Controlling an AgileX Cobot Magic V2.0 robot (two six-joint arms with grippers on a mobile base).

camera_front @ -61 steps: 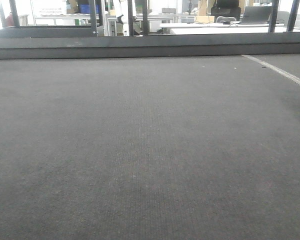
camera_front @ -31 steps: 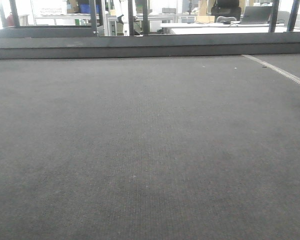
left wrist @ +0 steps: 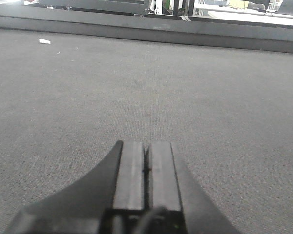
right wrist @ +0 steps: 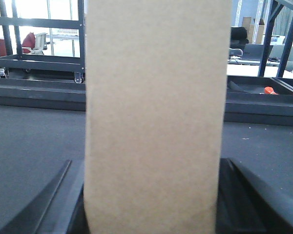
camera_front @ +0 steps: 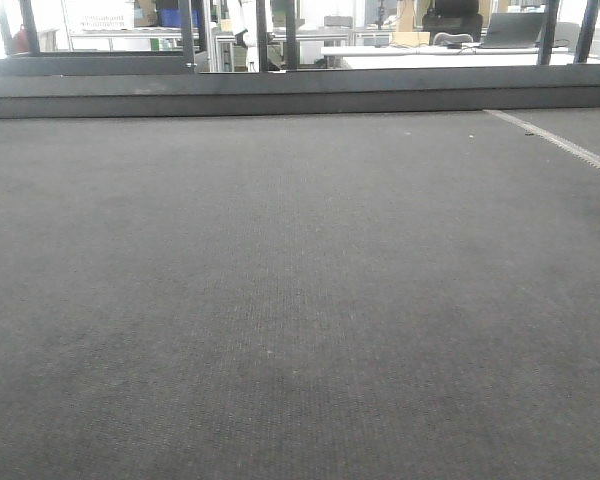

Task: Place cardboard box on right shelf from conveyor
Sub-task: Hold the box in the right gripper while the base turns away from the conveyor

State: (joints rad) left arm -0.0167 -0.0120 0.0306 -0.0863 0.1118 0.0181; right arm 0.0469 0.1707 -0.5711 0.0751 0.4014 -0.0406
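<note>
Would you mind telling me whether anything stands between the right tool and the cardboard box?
Nothing visible does: the cardboard box sits directly between the fingers of the right tool, above the conveyor. The shelf is in no view, so that path cannot be judged.

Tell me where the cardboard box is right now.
The cardboard box fills the centre of the right wrist view, gripped in the right tool, with the dark conveyor belt behind it.
</note>
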